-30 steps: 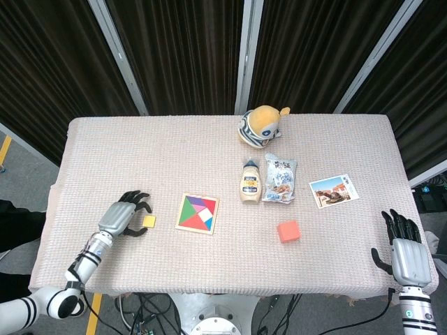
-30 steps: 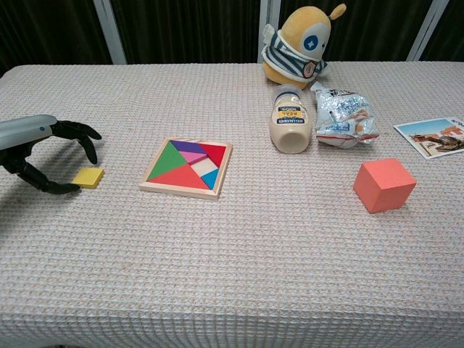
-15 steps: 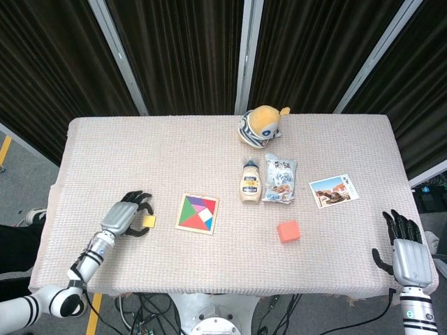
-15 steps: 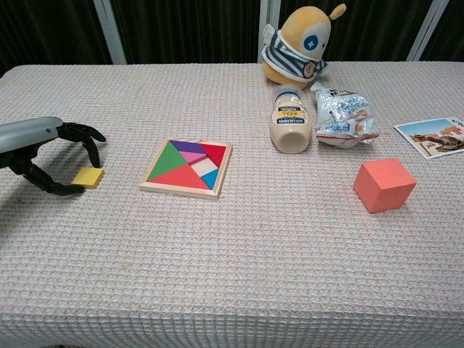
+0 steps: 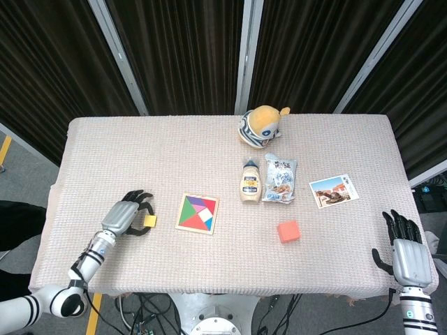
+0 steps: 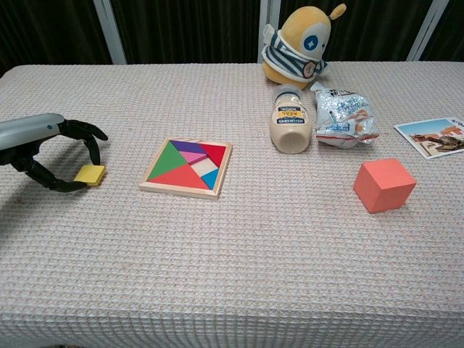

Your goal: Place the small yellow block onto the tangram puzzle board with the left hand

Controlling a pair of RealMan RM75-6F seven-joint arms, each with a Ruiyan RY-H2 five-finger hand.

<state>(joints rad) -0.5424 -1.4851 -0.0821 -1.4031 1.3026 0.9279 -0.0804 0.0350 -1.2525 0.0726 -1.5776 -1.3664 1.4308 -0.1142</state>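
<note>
The small yellow block (image 6: pixel 90 174) (image 5: pixel 150 220) lies on the table cloth left of the tangram puzzle board (image 6: pixel 187 167) (image 5: pixel 198 213), a wooden frame filled with coloured pieces. My left hand (image 6: pixel 51 148) (image 5: pixel 126 217) arches over the block and pinches it, with the thumb at its near edge and the fingers (image 6: pixel 95 148) curled down at its far edge. A hand's width of cloth separates block and board. My right hand (image 5: pixel 408 255) hangs over the table's right front corner with its fingers spread and nothing in it.
A coral cube (image 6: pixel 384 185) sits right of centre. Further back lie a mayonnaise bottle (image 6: pixel 291 128) on its side and a crinkled snack bag (image 6: pixel 342 116), with a plush toy (image 6: pixel 299 43) behind them. A postcard (image 6: pixel 435 136) lies at the right edge.
My left hand has crept right and closed round the yellow block, which has shifted slightly. The right hand has stayed put.
</note>
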